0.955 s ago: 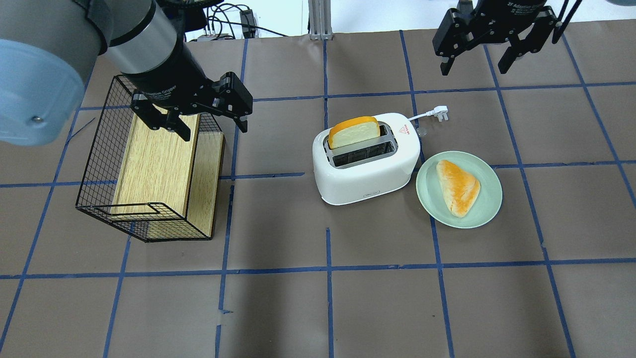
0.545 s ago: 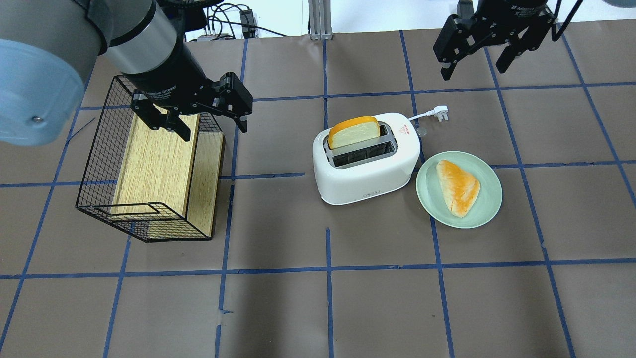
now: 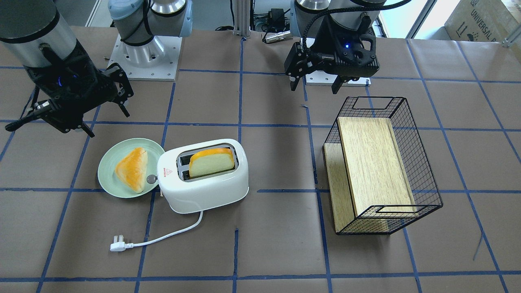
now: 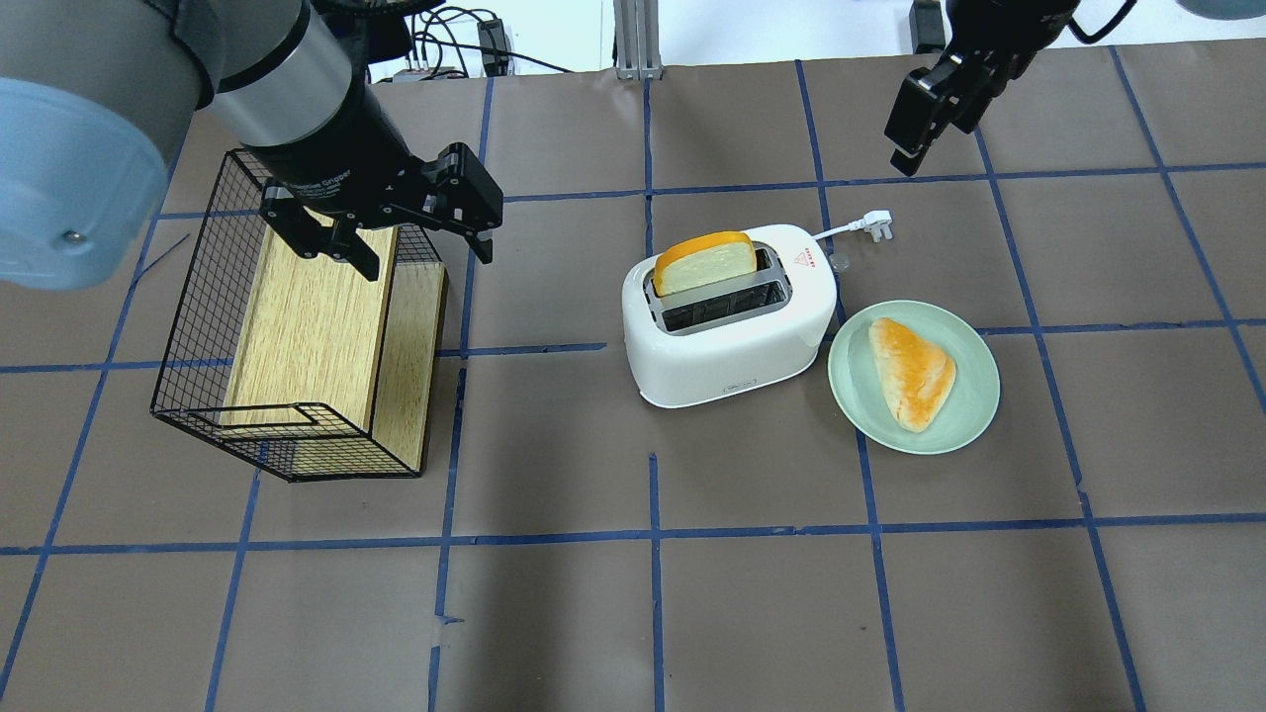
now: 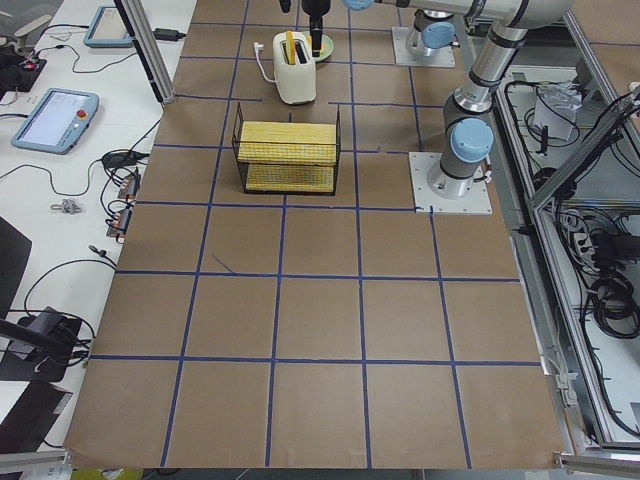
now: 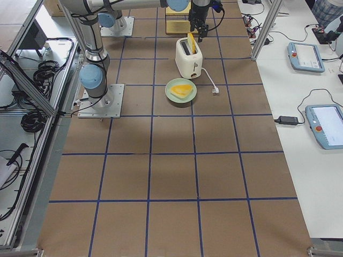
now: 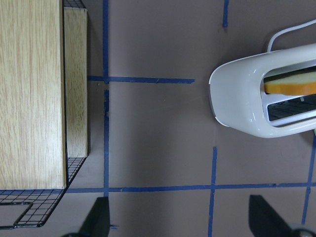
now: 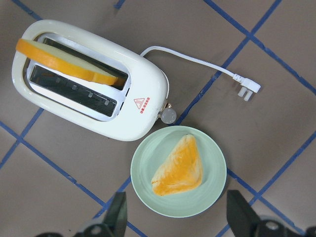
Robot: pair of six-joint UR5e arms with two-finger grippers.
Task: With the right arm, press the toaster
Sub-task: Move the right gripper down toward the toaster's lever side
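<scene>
A counter point(image 4: 752, 613) covered with brown paper and crossed by blue tape lines is seen under both arms; the left arm point(image 4: 129, 89) is held over a black wire basket point(image 4: 188, 326), and its end effector point(image 4: 428, 262) is seen with the fingers spread apart and nothing between them; the right arm point(image 3: 28, 36) is held above the counter at the plug side of the toaster, and its end effector point(image 3: 109, 124) is also seen with the fingers wide apart, empty, and clear of the toaster; the basket is laid on its side with a wooden board point(image 4: 307, 336) inside it; the white toaster point(image 4: 727, 356) is placed upright near the middle of the counter, well apart from the basket and just beside a pale green plate point(image 4: 974, 415); a triangular golden pastry point(image 4: 912, 371) is laid on the plate; a slice of bread point(image 4: 704, 265) is standing high out of one slot, and the other slot is seen empty; the white cord point(image 3: 171, 236) is curved over the counter to its plug point(image 3: 117, 246); a small grey knob point(image 3: 151, 178) is seen on the toaster end facing the plate
</scene>
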